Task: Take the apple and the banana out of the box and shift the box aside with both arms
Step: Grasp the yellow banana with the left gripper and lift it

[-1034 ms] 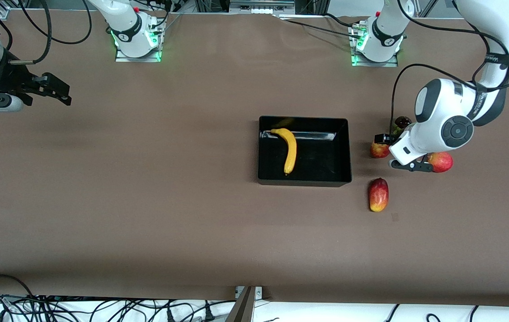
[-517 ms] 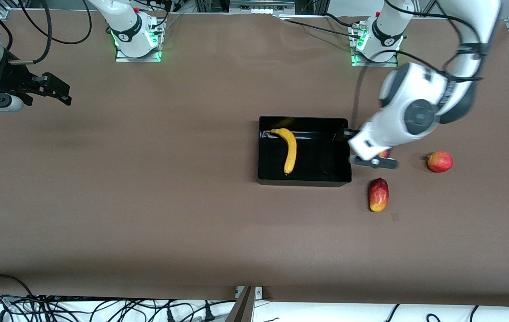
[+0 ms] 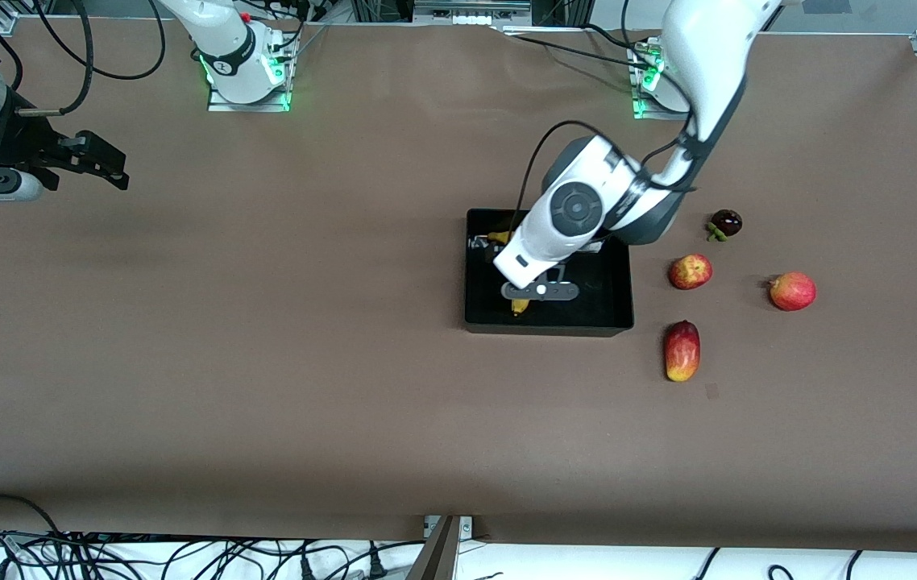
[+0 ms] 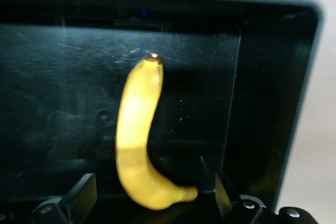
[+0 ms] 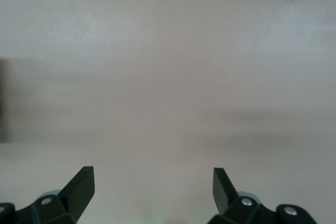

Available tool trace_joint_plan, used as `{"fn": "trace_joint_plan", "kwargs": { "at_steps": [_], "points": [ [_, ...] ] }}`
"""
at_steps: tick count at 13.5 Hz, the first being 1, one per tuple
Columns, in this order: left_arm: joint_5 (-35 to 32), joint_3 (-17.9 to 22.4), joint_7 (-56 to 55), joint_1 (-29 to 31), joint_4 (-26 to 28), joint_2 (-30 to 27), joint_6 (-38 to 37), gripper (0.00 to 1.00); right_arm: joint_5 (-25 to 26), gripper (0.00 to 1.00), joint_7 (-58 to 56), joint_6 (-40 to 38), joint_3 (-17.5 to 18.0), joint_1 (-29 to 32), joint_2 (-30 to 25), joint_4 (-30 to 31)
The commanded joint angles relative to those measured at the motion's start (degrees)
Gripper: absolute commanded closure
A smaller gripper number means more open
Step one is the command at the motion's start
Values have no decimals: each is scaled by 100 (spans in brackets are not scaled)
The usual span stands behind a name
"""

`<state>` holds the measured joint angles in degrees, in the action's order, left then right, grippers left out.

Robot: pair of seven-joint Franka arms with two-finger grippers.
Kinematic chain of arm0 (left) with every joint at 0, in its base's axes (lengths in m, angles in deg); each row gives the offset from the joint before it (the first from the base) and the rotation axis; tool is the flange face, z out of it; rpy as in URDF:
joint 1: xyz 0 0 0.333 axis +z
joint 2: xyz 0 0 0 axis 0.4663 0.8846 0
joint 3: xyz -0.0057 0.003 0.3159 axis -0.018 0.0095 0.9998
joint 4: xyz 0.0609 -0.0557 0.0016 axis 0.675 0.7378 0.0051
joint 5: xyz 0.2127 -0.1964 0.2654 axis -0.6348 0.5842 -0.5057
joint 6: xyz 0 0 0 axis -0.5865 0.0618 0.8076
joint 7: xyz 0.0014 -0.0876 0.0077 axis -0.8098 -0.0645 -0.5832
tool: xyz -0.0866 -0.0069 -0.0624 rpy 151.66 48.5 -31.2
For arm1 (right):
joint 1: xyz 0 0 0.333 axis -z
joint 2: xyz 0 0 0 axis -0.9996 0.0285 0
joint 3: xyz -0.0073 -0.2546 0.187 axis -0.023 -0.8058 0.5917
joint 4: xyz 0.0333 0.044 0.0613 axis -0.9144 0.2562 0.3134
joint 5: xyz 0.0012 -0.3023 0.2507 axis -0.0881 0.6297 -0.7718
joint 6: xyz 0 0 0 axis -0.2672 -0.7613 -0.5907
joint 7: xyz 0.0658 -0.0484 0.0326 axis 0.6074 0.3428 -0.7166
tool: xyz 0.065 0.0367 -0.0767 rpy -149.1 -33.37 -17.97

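Curved all-yellow banana (image 4: 137,140) lies in glossy black open-top plastic box (image 3: 616,310), tips toward 12 and 6 o'clock. Left gripper (image 4: 149,195) over it, jaws wide, empty. Judged light, smooth-skinned, bruisable: pinch mid-body. Streaked red-yellow apple (image 3: 690,271) already on table at box's 3 o'clock. Right gripper (image 5: 152,188) waits, agape, empty.

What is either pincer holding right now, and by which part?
Nothing. The left pincer is open over the banana in the box, fingers either side of it, not closed. The right pincer waits open over bare table.
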<state>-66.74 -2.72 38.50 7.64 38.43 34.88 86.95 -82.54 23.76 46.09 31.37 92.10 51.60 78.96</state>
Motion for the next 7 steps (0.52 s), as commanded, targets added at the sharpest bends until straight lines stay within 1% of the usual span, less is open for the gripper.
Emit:
{"fn": "trace_joint_plan", "kwargs": {
  "at_steps": [1,2,4,5,7],
  "points": [
    [-431,59,-49,-85,-127,327,60,0,17,0,23,-111,47,40,27,-109],
    [-581,59,-49,-111,-5,372,261,0,17,0,23,-111,47,40,27,-109],
    [-617,42,-49,-120,285,521,831,0,17,0,23,-102,47,40,27,-109],
    [-617,41,-32,-120,365,556,930,0,17,0,23,-102,56,40,27,-109],
    [-617,41,-57,-120,410,531,852,79,26,0,23,-102,64,40,27,-109]
  ]
}}
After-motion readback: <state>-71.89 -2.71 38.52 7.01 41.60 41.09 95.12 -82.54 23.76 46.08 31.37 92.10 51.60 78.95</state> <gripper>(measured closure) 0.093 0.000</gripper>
